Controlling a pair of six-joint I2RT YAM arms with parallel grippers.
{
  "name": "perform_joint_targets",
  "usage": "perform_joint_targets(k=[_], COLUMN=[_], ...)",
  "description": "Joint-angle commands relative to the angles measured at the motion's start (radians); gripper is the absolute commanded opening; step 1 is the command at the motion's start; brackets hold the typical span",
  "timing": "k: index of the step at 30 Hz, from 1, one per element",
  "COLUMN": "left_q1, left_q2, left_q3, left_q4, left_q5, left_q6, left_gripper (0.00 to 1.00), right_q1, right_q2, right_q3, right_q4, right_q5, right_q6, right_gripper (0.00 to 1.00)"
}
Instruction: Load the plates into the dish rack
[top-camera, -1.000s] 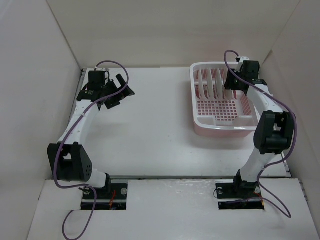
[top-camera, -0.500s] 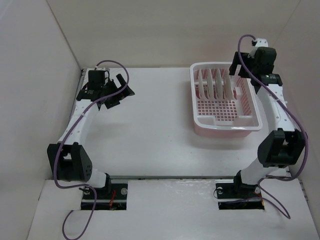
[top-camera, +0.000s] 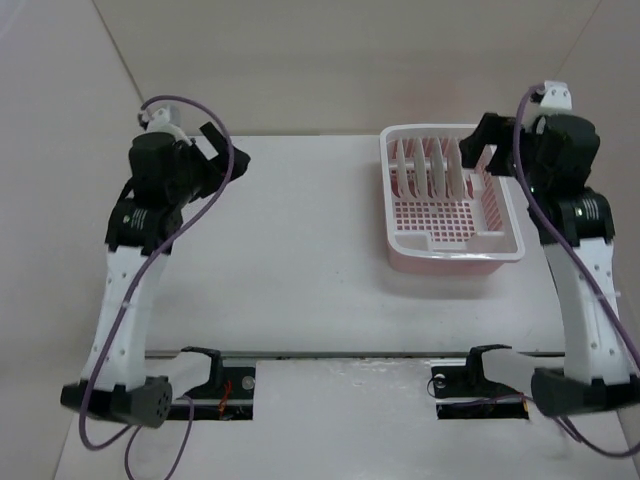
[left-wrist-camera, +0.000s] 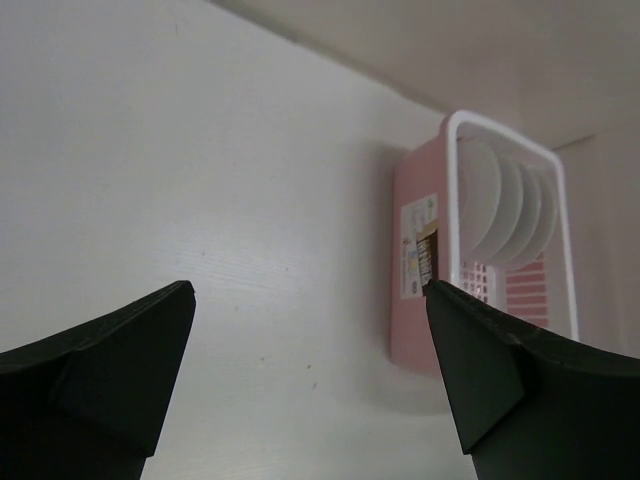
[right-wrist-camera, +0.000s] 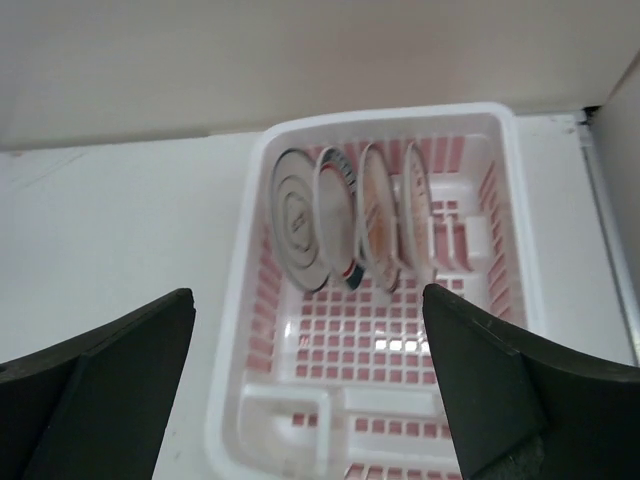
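Both arms lifted and pulled back since a second ago. Right gripper (top-camera: 488, 143) was down at the plates (right-wrist-camera: 345, 215), now it's up above the far right corner of the rack (top-camera: 455, 247), jaws wide apart, holding nothing. Left gripper (top-camera: 215, 140) rose too, jaws wide apart, empty. Four plates stand on edge in the dividers at the rack's far end, side by side. I see none left on the table (top-camera: 300, 250). My call: last plate is released and loading is done. Rack sits far right on the table. Plates are below and ahead of my right gripper, well apart from it. Left gripper is well apart, on the far left.
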Motion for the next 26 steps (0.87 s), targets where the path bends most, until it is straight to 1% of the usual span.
perform_joint_targets(k=[1, 2, 4, 8, 10, 12, 13, 15, 17, 19, 26], left_q1=[0.003, 0.003, 0.003, 0.003, 0.003, 0.003, 0.003, -0.012, -0.021, -0.021, -0.041], left_q2=[-0.121, -0.156, -0.176, -0.265, -0.319, -0.330, -0.330, -0.339, -0.348, -0.357, -0.358], left_q3=[0.000, -0.010, -0.021, -0.108, -0.134, -0.122, -0.095, -0.072, -0.058, -0.058, -0.079], left_q4=[-0.028, -0.037, -0.060, -0.035, -0.034, -0.065, -0.083, -0.109, -0.125, -0.125, -0.116], left_q5=[-0.073, -0.073, -0.073, -0.060, -0.060, -0.082, -0.096, -0.135, -0.145, -0.154, -0.120], left_q6=[-0.050, -0.070, -0.095, -0.142, -0.165, -0.184, -0.184, -0.194, -0.210, -0.233, -0.233], left_gripper=[1.00, 1.00, 1.00, 1.00, 1.00, 1.00, 1.00, 1.00, 1.00, 1.00, 1.00], right_q1=[0.053, 0.062, 0.062, 0.115, 0.125, 0.125, 0.125, 0.125, 0.125, 0.125, 0.125], right_q2=[-0.204, -0.299, -0.393, -0.563, -0.632, -0.646, -0.656, -0.647, -0.646, -0.657, -0.680], right_q3=[-0.078, -0.119, -0.154, -0.165, -0.144, -0.112, -0.071, -0.037, -0.015, -0.015, -0.027], right_q4=[-0.037, -0.037, -0.037, -0.101, -0.135, -0.164, -0.205, -0.247, -0.287, -0.296, -0.307], right_q5=[0.047, 0.056, 0.057, 0.208, 0.245, 0.282, 0.291, 0.302, 0.302, 0.302, 0.311], right_q6=[0.058, 0.075, 0.075, 0.114, 0.114, 0.105, 0.105, 0.095, 0.095, 0.095, 0.095], right_gripper=[1.00, 1.00, 1.00, 1.00, 1.00, 1.00, 1.00, 1.00, 1.00, 1.00, 1.00])
